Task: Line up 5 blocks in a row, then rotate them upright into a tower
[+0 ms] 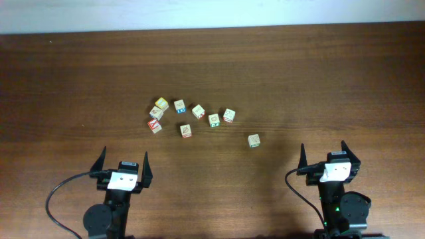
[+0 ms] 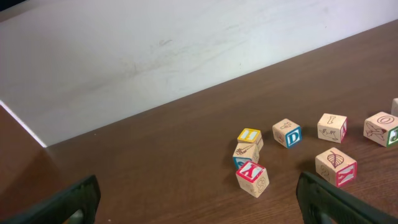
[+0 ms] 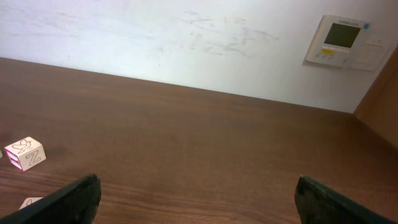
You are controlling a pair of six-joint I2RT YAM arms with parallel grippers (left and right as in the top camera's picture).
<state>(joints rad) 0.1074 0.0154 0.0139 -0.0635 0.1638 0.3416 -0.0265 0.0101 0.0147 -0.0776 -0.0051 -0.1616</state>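
Along the near edge of the table (image 1: 332,79), left gripper (image 1: 125,154) and right gripper (image 1: 323,147) stand spread wide, empty.
Well ahead of them the blocks (image 1: 198,111) lie loosely scattered mid-table; a lone block (image 1: 254,141) sits nearest the right gripper, perhaps green-edged, its print too small to read.

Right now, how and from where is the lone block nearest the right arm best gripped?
Grip the lone block across two opposite side faces, coming straight down with the right gripper, jaws open. It is a cube lying flat, apart from the other blocks, so its sides look free.
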